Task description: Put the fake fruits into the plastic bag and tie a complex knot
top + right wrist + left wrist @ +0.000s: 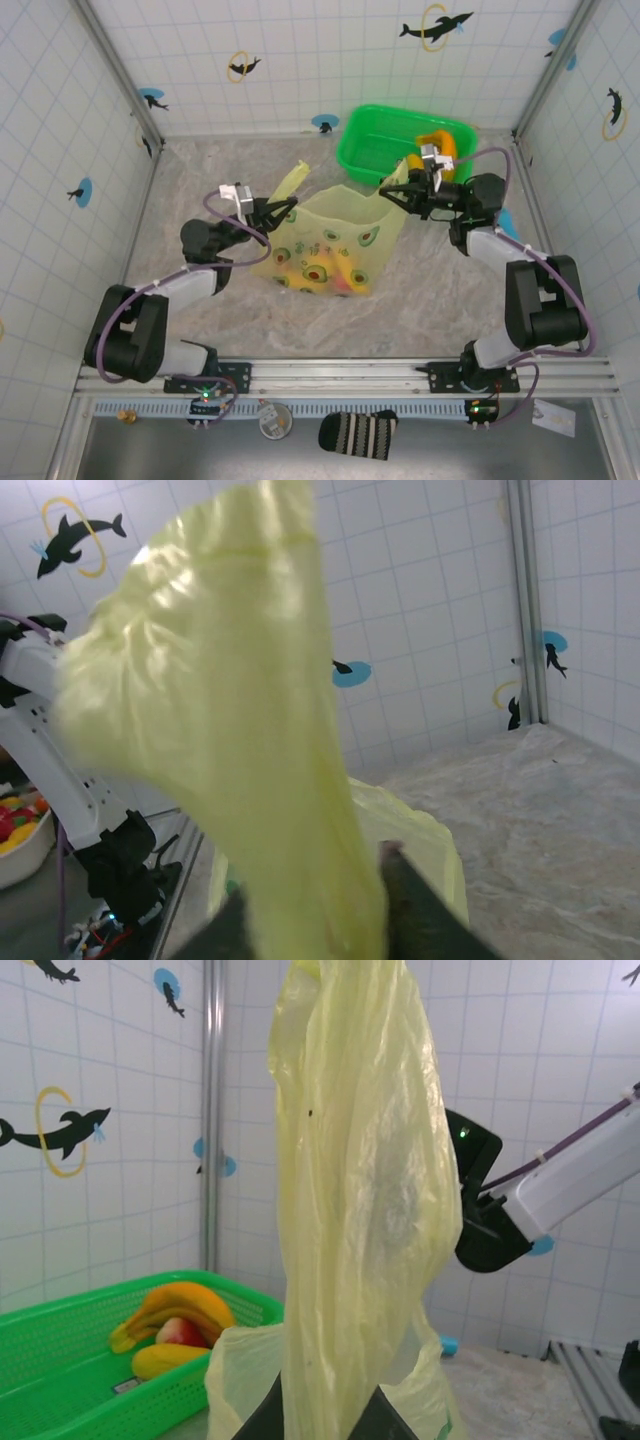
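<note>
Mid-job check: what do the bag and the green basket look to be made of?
The plastic bag looks like thin, translucent yellow-green film: it crumples into soft folds and light shows through it. The green basket looks like rigid moulded plastic, probably; its walls hold their shape and form a fine perforated mesh.

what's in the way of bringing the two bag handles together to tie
Nothing visible. The left gripper and right gripper each pinch a handle of the plastic bag, with its open mouth between them. The green basket sits behind, off that line.

One plastic bag [340, 235], one green basket [385, 135], two robot arms [150, 320]
</note>
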Motion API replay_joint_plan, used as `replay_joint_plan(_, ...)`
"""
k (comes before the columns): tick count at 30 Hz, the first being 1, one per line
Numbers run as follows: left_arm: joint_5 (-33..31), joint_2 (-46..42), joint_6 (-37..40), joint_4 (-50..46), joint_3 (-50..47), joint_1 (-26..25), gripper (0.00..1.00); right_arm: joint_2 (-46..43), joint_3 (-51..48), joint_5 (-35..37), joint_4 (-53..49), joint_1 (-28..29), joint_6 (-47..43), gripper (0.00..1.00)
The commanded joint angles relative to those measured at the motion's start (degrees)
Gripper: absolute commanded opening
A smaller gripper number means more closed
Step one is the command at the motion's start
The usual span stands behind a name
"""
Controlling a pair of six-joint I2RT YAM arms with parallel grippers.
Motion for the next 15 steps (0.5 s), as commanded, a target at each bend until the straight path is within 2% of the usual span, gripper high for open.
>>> replay_joint_plan(1, 0.82, 1.64, -8.0, 13.07, 0.87, 0.16, 0.0, 0.21, 0.54, 3.42, 0.13, 1.73, -0.43, 0.0)
replay_joint_plan(4, 0.54, 2.1, -9.51, 14.69, 0.59, -0.26, 0.0, -0.27, 1.95, 6.58, -0.18, 2.89, -0.29, 0.0)
replay_joint_plan(6, -0.16, 1.76, -9.01, 13.99, 0.24, -0.97, 0.0, -2.08, 2.44, 10.64, -4.37, 3.75, -4.62, 0.0)
replay_joint_plan(8, -1.69, 0.63, -7.31, 11.61, -0.33, -1.56, 0.0, -5.15, 5.3, 14.57, -20.06, 4.85, -14.97, 0.0)
replay_joint_plan(11, -5.05, -2.89, -1.65, 4.4, -1.13, -3.13, 0.0, -11.05, 10.24, 28.88, -45.99, 8.7, -33.82, 0.0)
replay_joint_plan(13, -7.31, -6.12, 4.51, -3.39, -1.14, -4.66, 0.0, -13.68, 12.94, 40.81, -54.93, 11.75, -37.8, 0.0)
replay_joint_plan(15, -11.35, -9.34, 12.61, -12.35, -0.93, -6.77, 0.0, -15.52, 15.48, 48.85, -61.02, 13.44, -36.59, 0.0)
